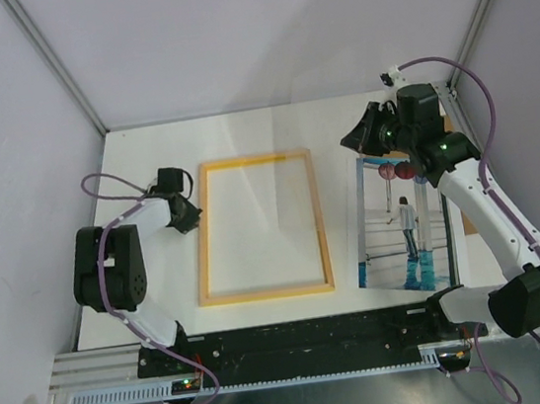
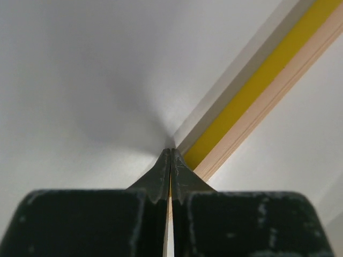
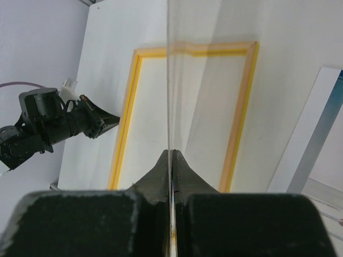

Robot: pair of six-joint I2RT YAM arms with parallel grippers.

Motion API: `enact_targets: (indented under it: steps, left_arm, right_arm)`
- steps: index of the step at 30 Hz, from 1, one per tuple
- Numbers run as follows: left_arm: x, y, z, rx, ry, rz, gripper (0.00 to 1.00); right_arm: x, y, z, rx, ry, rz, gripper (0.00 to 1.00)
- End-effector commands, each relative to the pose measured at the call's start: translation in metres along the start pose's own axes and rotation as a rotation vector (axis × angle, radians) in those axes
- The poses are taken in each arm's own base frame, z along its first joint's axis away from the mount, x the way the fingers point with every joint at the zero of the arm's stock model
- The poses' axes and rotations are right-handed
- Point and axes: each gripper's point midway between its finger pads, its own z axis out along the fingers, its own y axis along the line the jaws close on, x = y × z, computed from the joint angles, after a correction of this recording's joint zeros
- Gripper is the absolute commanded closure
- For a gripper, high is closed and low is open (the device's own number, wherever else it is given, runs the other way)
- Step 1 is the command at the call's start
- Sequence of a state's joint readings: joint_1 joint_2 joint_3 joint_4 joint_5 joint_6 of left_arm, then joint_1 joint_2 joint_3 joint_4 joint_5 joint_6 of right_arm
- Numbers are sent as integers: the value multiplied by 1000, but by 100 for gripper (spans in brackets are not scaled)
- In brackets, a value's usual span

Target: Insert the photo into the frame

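The frame [image 1: 319,217], yellow with a pale wood rim, lies flat at the table's middle. My left gripper [image 1: 196,212] is at its left rail; the left wrist view shows the gripper [image 2: 170,152] shut beside that thin edge of the frame [image 2: 252,91]. The photo [image 1: 404,234] lies on the table to the right, partly under my right arm. Above the photo's far end, my right gripper [image 1: 356,137] is shut on a thin clear sheet [image 3: 169,80], seen edge-on in the right wrist view. There the gripper [image 3: 172,152] points at the frame [image 3: 241,107], with the photo [image 3: 316,144] to its right.
A sliver of brown board [image 1: 467,221] shows beside the photo, under the right forearm. Pale walls with metal posts close in the table at the left, back and right. The left arm [image 3: 48,126] shows at the frame's left side.
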State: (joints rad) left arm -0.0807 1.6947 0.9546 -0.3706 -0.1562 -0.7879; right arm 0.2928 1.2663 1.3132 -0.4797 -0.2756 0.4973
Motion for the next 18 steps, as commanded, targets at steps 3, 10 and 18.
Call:
enact_targets:
  steps: [3,10,18]
  left_arm:
    - [41,-34,-16,115,83,-6,100]
    - [41,-57,-28,223,97,20,100]
    - [35,-74,-46,331,106,75,94]
  right_arm:
    - [-3,9,3,-102,-13,13,100]
    - [11,11,12,-150,29,44,100]
    - [21,26,27,-229,71,107,100]
